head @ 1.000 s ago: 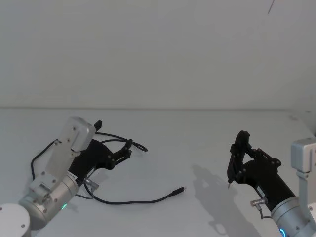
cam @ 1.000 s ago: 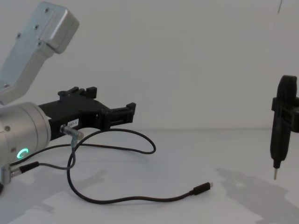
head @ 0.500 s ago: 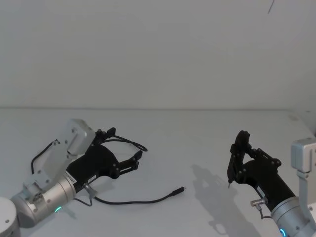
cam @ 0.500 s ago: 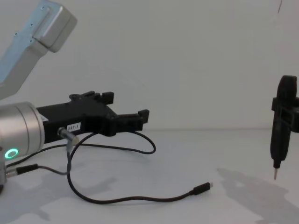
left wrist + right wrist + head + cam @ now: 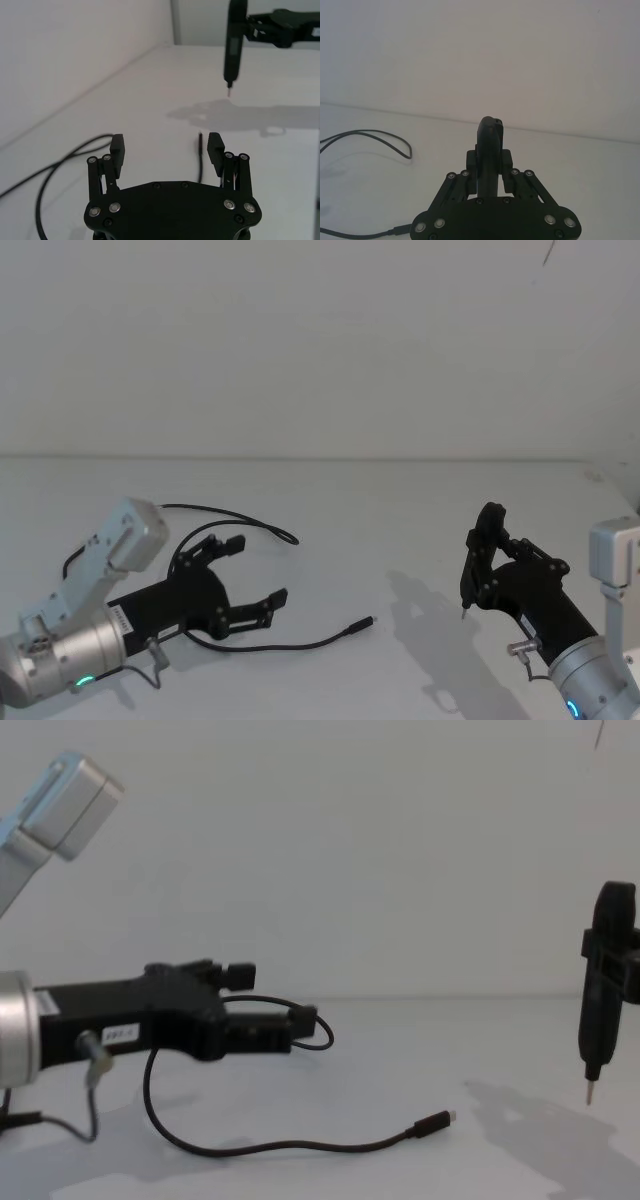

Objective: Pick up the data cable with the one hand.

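Left gripper [image 5: 258, 568]: jaws spread wide, gripping nothing, low over the table [image 5: 400, 510] at lower left of the head view.
Data cable [image 5: 320, 1148]: flat on the table. Its loop lies just above the upper finger and its long strand runs below the lower one. The plug [image 5: 358, 626] lies right of the jaws, apart. In the left wrist view it sits ahead, inside the finger span.
Right gripper [image 5: 489, 161]: clenched on a pen-like tool [image 5: 598, 1000], lower right.
Change: half a second ago the left gripper was higher, over the loop. The cable and right gripper are unchanged.
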Motion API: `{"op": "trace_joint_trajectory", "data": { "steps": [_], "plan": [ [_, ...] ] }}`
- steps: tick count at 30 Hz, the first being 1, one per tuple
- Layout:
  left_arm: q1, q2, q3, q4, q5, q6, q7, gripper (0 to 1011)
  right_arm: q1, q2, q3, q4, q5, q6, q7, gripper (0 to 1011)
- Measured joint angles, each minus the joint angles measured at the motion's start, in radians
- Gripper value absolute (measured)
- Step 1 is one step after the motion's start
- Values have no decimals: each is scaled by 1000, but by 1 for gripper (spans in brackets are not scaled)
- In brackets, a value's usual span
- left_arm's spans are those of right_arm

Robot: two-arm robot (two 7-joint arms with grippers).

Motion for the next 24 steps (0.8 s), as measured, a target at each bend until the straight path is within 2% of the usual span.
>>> {"op": "trace_joint_trajectory", "data": {
  "steps": [1, 6, 11, 24],
  "plan": [
    [0, 0, 0, 0, 0, 0, 0, 1001, 0, 0, 0, 0, 0, 0, 0, 279],
    [-8, 25, 7, 35, -33, 0, -76, 1001, 0, 0, 0, 0, 0, 0, 0, 279],
    [-20, 37, 18, 62, -44, 0, -116, 1001, 0, 0, 0, 0, 0, 0, 0, 279],
    [-85, 38, 64, 147, -35, -21, -205, 1001, 0, 0, 0, 0, 0, 0, 0, 279]
  ]
}}
